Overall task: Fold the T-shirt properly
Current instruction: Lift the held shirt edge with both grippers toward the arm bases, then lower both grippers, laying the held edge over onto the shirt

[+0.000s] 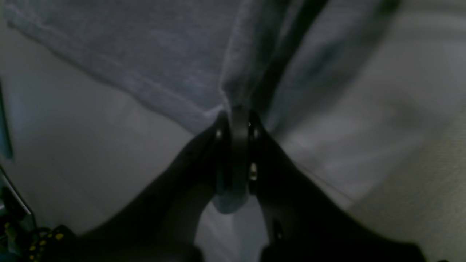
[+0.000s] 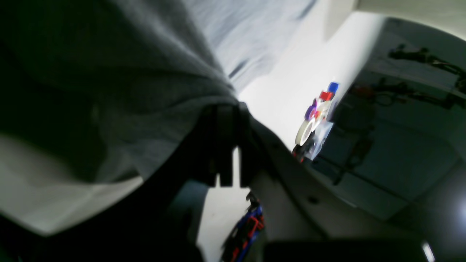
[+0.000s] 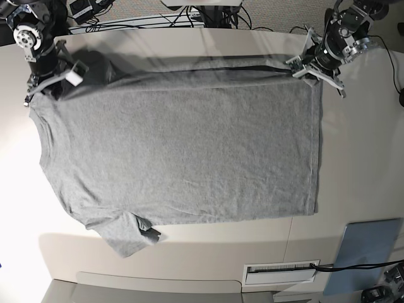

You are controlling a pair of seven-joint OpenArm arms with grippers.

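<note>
One T-shirt (image 3: 183, 145), plain side up, no lettering seen; far edge is gripped by left fingers (image 3: 302, 68) and right fingers (image 3: 49, 82) near counter (image 3: 360, 158) far corners.

Two black-and-silver robot arms, seen at the top corners of the base view.

The left arm's black two-fingered gripper (image 3: 302, 65) ends in pale grey angled finger plates; its wrist is a round black housing with silver rings. In the left wrist view small silver screws glint on its dark fingers (image 1: 255, 145). The right arm's black gripper (image 3: 50, 82) carries a white block, below a silver disc joint.
</note>
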